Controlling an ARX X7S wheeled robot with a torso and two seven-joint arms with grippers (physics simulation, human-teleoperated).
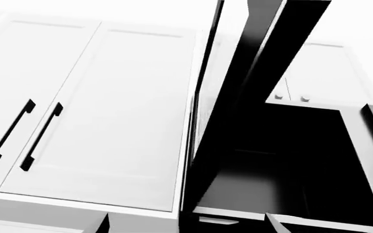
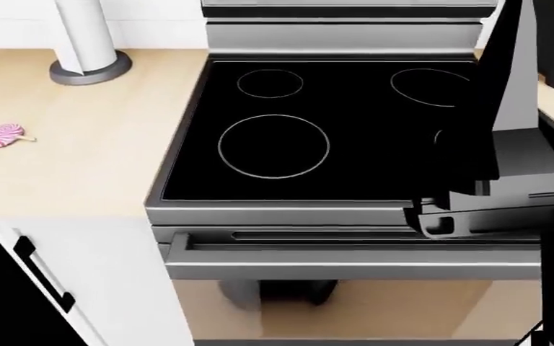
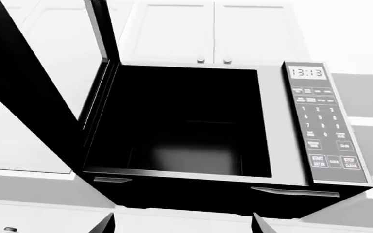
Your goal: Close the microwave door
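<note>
The microwave [image 3: 173, 187] hangs among white wall cabinets, with its dark cavity [image 3: 180, 126] exposed. Its control panel [image 3: 320, 121] reads 13:13. The microwave door [image 3: 37, 87] stands swung wide open on the hinge side, away from the panel. In the left wrist view the same door [image 1: 238, 97] shows as a black slab close ahead, edge-on beside the cavity [image 1: 290, 165]. My right gripper [image 3: 181, 224] is open below the microwave's front, touching nothing. My left gripper [image 1: 186, 224] is open too, near the door's lower edge, with nothing between its fingers. The head view shows no microwave.
White cabinet doors with black bar handles [image 1: 8, 133] flank the open door. Below are a black glass stove top [image 2: 306, 130], an oven handle [image 2: 354, 249], a wooden counter [image 2: 75, 173] with a pink lollipop [image 2: 3, 135] and a grey post [image 2: 89, 43]. An arm [image 2: 518, 166] rises at the head view's right.
</note>
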